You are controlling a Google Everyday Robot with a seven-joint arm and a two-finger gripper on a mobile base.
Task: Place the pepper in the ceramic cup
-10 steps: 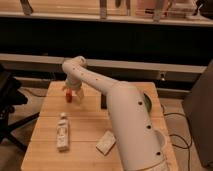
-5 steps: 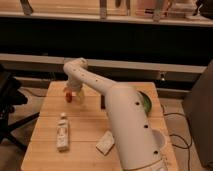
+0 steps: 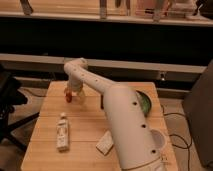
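Over the far left part of the wooden table point(image 3: 47, 152), at the tip of the white arm point(image 3: 120, 117): gripper point(image 3: 74, 93), pointed down, low above the boards. Jaws spread wide, clamped on nothing.

Right at its left side, at table level as far as can be told: pepper point(image 3: 68, 97), small, red-orange, tapered. Touching a finger or just clear of it: cannot tell. Not in any vessel.

Just right of the gripper, past the thin end of the arm: black block point(image 3: 101, 102), dark, narrow, upright.

Farther right, half hidden behind the thick body of the arm: green bowl point(image 3: 144, 102), wide.

Nearer the front on that same right side, peeking out from behind the arm: ceramic cup point(image 3: 159, 142), pale, round, mouth up. Well apart from the pepper, with the bulk of the arm between the two.

Nearer the front on the left: bottle point(image 3: 62, 132), lying on its side, neck toward the far edge. To its right, just beside the arm: white packet point(image 3: 105, 144), flat, skewed.

Off the table's left edge: dark frame point(image 3: 9, 97). Along the back: long shelf point(image 3: 100, 20) with a dark band beneath.
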